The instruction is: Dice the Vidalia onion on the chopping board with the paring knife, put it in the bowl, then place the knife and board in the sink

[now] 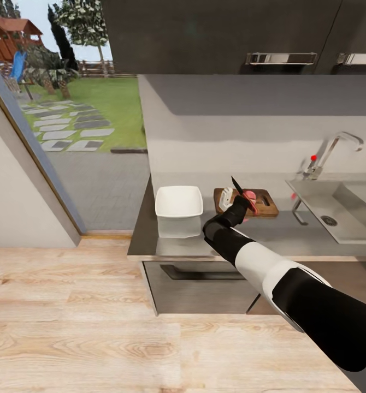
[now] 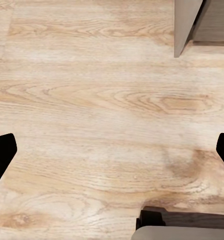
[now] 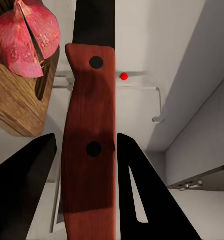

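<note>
The brown chopping board (image 1: 264,202) lies on the grey countertop (image 1: 270,232) between the white square bowl (image 1: 178,203) and the sink (image 1: 341,215). The pink-red Vidalia onion (image 1: 250,194) sits on the board. In the right wrist view the onion (image 3: 26,35) shows a dark cut line down it and rests on the board (image 3: 16,102). My right gripper (image 1: 237,206) hovers over the board, shut on the paring knife (image 3: 89,150), whose dark blade (image 1: 236,185) points up and away. My left gripper (image 2: 112,150) hangs open over the wooden floor.
A chrome tap (image 1: 331,148) with a red knob stands behind the sink. Dark wall cabinets (image 1: 232,33) hang above the counter. A glass door (image 1: 63,109) to the garden is at the left. A grey cabinet corner (image 2: 188,25) is near my left gripper.
</note>
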Robot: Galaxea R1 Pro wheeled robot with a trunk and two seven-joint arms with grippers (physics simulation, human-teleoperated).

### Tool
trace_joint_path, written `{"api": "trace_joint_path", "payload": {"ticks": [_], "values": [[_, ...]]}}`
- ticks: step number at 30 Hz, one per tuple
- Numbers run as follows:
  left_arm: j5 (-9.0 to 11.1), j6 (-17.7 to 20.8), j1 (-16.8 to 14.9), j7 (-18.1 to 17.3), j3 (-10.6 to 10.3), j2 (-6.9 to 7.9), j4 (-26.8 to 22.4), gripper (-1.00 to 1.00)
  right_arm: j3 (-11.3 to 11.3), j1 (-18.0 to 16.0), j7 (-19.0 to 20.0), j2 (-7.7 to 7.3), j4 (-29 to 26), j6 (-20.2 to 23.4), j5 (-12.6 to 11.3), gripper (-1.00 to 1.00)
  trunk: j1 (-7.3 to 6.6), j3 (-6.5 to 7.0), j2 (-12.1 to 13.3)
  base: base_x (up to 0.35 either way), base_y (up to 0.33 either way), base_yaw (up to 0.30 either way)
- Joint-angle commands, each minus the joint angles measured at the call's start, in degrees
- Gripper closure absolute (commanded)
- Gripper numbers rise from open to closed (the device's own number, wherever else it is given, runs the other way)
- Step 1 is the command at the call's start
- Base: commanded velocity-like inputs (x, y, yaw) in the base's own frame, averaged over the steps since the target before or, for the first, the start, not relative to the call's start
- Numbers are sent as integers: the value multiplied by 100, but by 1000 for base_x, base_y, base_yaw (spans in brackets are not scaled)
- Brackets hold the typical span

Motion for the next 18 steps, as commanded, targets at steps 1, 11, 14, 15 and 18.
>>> {"api": "trace_joint_path", "payload": {"ticks": [1,11,14,15,18], "values": [[34,-32,-9,-16,-10,0,24,-100,26,-6,-15,1,14,21,-11,100,1,-12,-6,0,0,0],[38,-32,-9,-16,-10,0,22,-100,26,-6,-12,1,135,20,-12,100,1,-98,-6,0,0,0],[38,-32,-9,-16,-10,0,22,-100,26,-6,-12,1,138,20,-12,100,1,-126,-6,0,0,0],[39,-32,-9,-16,-10,0,22,-100,26,-6,-12,1,139,20,-12,100,1,-135,-6,0,0,0],[38,-32,-9,-16,-10,0,22,-100,26,-6,-12,1,139,20,-12,100,1,-163,-6,0,0,0]]}}
